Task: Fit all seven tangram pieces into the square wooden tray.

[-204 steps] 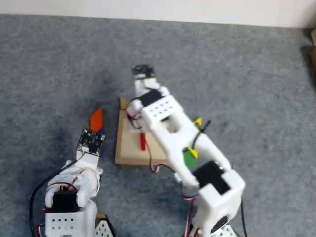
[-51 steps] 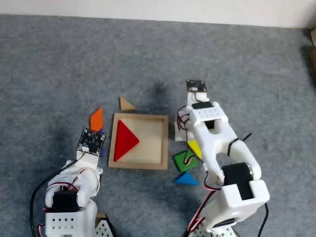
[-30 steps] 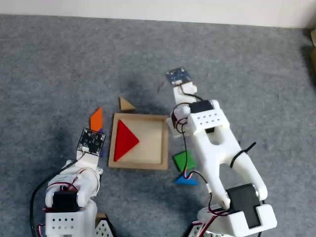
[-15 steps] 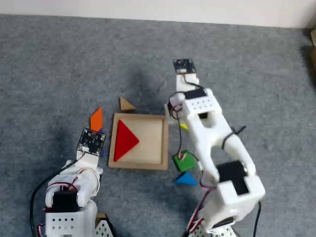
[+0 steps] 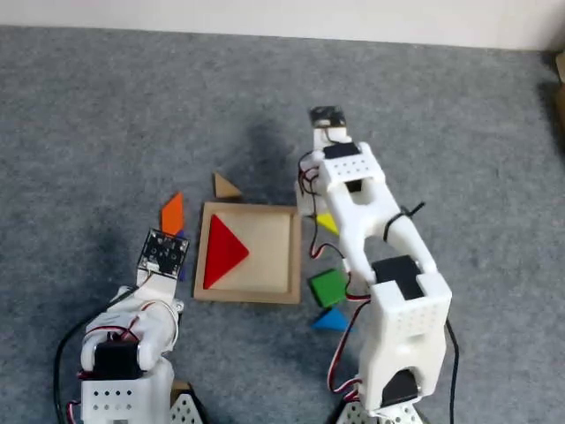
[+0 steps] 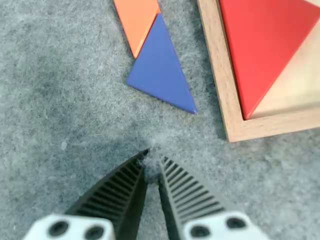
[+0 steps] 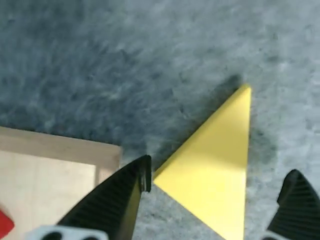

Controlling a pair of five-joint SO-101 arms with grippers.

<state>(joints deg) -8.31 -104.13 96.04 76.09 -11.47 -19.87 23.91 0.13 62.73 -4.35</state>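
Observation:
The square wooden tray [image 5: 293, 256] lies mid-table with a red triangle [image 5: 221, 250] flat in its left half. A yellow triangle [image 7: 215, 160] lies on the carpet just off the tray's far right corner [image 7: 60, 150]. My right gripper [image 7: 218, 176] is open and straddles it, one finger at each side. My left gripper [image 6: 151, 160] is shut on nothing, low over the carpet left of the tray. A blue triangle [image 6: 162, 75] and an orange parallelogram [image 6: 137, 20] lie just ahead of it. The yellow triangle [image 5: 327, 223] peeks out beside the right arm [image 5: 349, 177].
A tan triangle [image 5: 227, 186] lies beyond the tray's far left corner. A green square [image 5: 327, 285] and a small blue triangle [image 5: 331, 319] lie to the right of the tray's near corner, beside the right arm. Grey carpet spreads all around.
The right arm left the tray with the red triangle lying in it, swung right, then settled over the yellow triangle. The left arm has not moved.

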